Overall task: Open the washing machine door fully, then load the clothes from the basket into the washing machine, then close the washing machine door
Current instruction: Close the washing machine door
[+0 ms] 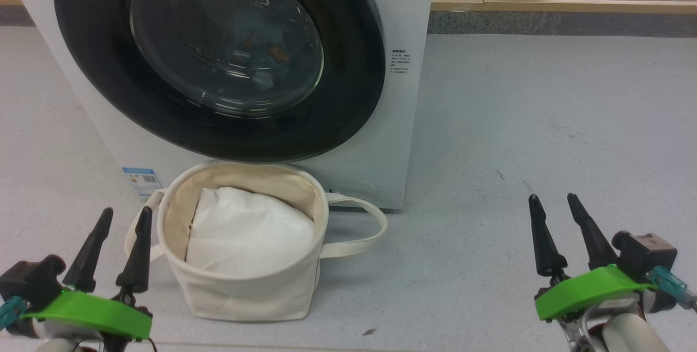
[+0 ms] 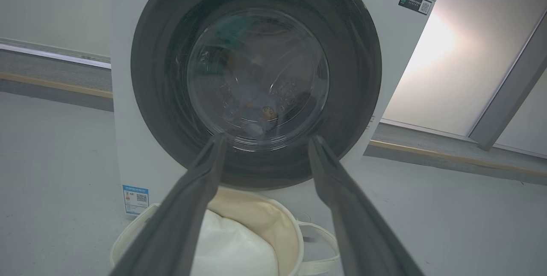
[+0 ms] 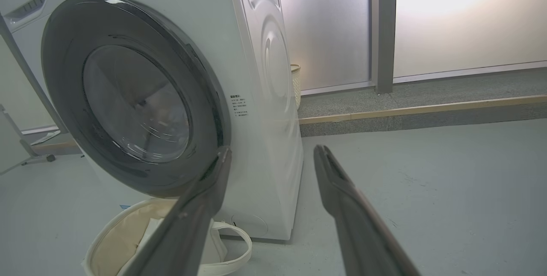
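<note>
Door [image 1: 226, 41]: shut flush on the washer [image 1: 403, 123], ahead of and above me, round face toward me; nearer my left fingers [image 1: 137, 254], spread wide, empty; right fingers [image 1: 543, 243], equally wide and empty, well off to its right; basket [image 1: 245, 297] below the door, just beside the left fingers; orange-printed cloth [image 1: 280, 55] dimly visible behind the glass.

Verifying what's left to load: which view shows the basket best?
Head view: it looks down into the whole basket, white padding inside. Left wrist view catches its far rim between the fingers; right wrist view shows some rim and a handle behind a finger.
</note>
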Controlling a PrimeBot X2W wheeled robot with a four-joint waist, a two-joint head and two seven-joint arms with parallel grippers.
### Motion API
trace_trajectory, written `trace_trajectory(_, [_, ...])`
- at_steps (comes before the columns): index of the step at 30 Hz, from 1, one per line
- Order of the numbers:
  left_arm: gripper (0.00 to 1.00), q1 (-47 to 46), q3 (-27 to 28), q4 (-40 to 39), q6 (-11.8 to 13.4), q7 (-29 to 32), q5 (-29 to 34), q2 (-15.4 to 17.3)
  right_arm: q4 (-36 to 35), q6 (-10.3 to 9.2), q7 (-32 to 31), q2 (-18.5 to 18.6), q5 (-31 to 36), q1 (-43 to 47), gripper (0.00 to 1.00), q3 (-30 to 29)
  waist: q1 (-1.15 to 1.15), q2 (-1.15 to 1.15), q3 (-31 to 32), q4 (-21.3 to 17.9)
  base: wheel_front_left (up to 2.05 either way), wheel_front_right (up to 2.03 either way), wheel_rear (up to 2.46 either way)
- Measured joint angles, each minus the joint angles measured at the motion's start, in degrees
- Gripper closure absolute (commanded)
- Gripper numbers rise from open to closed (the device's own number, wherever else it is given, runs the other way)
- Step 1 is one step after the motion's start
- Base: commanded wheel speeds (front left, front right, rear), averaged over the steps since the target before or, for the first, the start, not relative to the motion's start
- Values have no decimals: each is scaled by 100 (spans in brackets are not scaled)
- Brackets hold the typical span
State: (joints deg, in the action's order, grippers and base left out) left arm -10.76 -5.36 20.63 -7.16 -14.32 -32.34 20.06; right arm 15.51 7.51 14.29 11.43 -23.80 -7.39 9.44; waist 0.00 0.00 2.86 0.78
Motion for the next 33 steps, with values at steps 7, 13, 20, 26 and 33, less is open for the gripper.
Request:
trace_trajectory(7, [0, 0, 2, 7, 0, 0, -1, -8, 1, 0, 0, -4, 0, -1, 0, -1, 0, 0, -4, 66, 0, 0, 0])
trace_trajectory(13, [0, 2, -131, 36, 0, 0, -174, -15, 26, 0, 0, -10, 1, -1, 0, -48, 0, 0, 9, 86, 0, 0, 0])
trace_trajectory(20, [0, 2, -313, 91, 0, 0, -381, 142, 37, 0, 0, -43, 2, -1, 0, -81, 0, 0, 0, 101, 0, 0, 0])
trace_trajectory(26, [0, 1, -314, 114, 0, 0, -381, 167, 53, 0, 0, -66, 9, -1, 0, -91, 0, 0, -25, 105, 0, 0, 0])
trace_trajectory(33, [0, -1, -332, 188, 0, 0, -390, 165, 57, 0, 0, -122, 10, -1, 0, -111, 0, 0, -74, 89, 0, 0, 0])
